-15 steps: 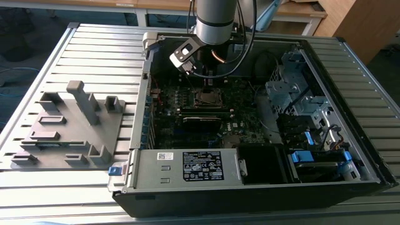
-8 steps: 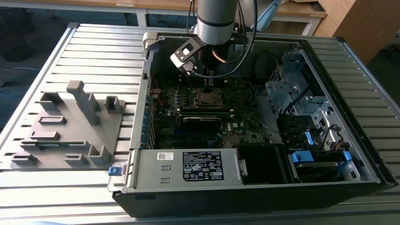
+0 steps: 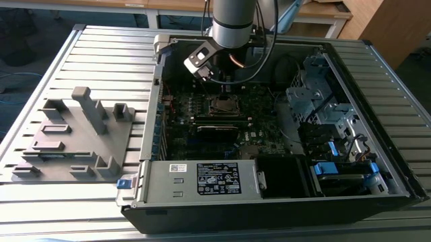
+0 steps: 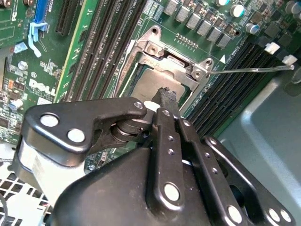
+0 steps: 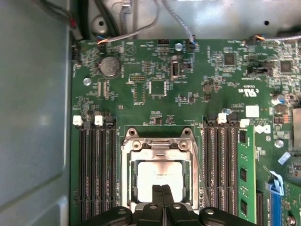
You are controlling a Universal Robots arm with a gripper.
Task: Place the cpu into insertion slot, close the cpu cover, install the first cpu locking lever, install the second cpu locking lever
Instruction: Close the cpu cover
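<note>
Inside the case (image 3: 269, 219), toward 12 o'clock in the exterior view: cpu (image 5: 160, 175) in insertion slot (image 3: 223, 105), cpu cover (image 5: 160, 145) down, fingers (image 5: 157, 200) pinched together, empty, just above. Likely 1st locking lever (image 4: 249, 70) step; needs precise hooking.

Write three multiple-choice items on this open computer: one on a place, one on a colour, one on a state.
1. Where is the tip of the gripper?
A. Over the chip on the circuit board
B. Over the grey plastic stand beside the case
C. Over the power supply

2. What colour is the circuit board?
A. Red
B. Green
C. White

3. How is the gripper?
A. Wide open
B. Shut, with nothing in it
C. Shut on a cable

Answers:
1 A: in both wrist views the tip sits right at the chip's silver top.
2 B: the board shows green in both wrist views.
3 B: in the first wrist view the two fingers meet with nothing between them.
</note>
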